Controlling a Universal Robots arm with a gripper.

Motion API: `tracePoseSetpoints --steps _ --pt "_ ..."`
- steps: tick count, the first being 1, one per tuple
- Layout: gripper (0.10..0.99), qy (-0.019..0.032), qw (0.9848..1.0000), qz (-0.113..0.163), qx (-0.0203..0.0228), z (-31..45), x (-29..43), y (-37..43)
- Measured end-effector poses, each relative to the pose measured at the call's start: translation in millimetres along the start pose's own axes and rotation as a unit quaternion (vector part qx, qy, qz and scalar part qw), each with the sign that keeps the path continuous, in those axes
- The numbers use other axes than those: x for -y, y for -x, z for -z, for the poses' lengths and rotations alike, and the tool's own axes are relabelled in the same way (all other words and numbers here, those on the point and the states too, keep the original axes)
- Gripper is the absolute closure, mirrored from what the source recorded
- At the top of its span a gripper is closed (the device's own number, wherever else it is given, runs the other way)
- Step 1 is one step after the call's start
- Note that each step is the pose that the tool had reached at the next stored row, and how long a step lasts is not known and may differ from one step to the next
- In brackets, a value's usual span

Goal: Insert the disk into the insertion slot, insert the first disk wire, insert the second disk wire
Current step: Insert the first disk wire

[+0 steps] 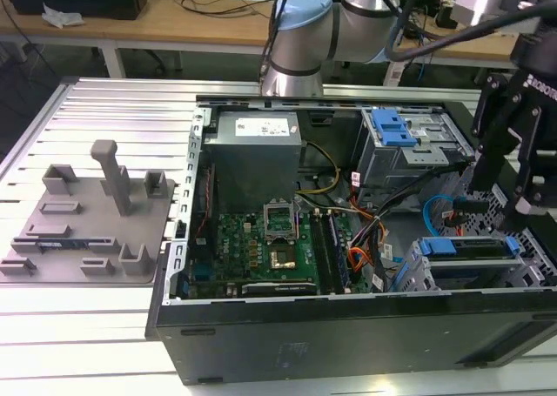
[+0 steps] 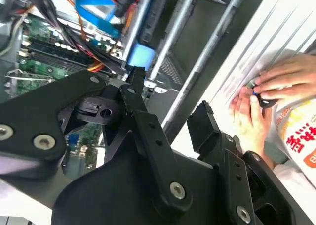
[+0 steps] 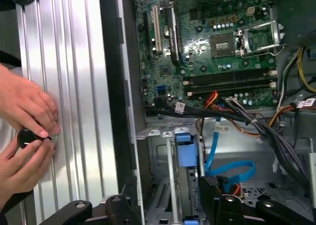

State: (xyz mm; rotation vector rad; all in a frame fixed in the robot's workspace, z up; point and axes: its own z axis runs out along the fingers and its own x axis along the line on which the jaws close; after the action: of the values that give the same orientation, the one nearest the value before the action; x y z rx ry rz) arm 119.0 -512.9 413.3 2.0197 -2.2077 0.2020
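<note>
one slotted aluminium table (image 1: pixel 113 109) carries an open computer case (image 1: pixel 348 335), lying on its side, interior up. grey moulded fixture plate (image 1: pixel 87 213) sits on the table at the exterior view's left, apart from the case. robot arm (image 1: pixel 300 30) reaches over from behind the case toward the exterior view's right.

inside the case: green motherboard (image 1: pixel 261 239) in the middle, tall grey bay (image 1: pixel 383 165) with a blue latch toward the far right corner, low perforated drive cage (image 1: pixel 426 278) in the near right corner. disk (image 1: pixel 470 248) in its blue carrier lies flat in the top of that cage.

gripper (image 2: pixel 169 90) hangs just above the cage, a little to the exterior view's right of the disk, not touching it. second wrist view: both black fingers stand well apart, nothing between them. first wrist view: the fingertips frame the cage's rails, with the carrier's blue tab (image 3: pixel 183 151) just beyond them, facing the motherboard.

blue flat cable (image 3: pixel 232 168) loops beside the cage, amid black and orange wires (image 3: pixel 237 116); cannot tell whether any is plugged into the disk.

two hands (image 3: pixel 24 106) of a person rest on the table outside the case, pinching a small black round knob (image 3: pixel 29 136).
</note>
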Motion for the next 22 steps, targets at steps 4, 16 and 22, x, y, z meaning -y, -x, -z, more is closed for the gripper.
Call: tracePoseSetpoints --steps 4,16,22 --pt "0.467 -0.0002 1.0000 0.000 -0.0047 4.0 0.8 23.1" --pt "0.467 0.0004 0.9984 -0.025 -0.0502 1.3 29.1 32.5" --pt "0.467 -0.0081 0.9976 -0.030 -0.0617 1.5 27.7 47.5"
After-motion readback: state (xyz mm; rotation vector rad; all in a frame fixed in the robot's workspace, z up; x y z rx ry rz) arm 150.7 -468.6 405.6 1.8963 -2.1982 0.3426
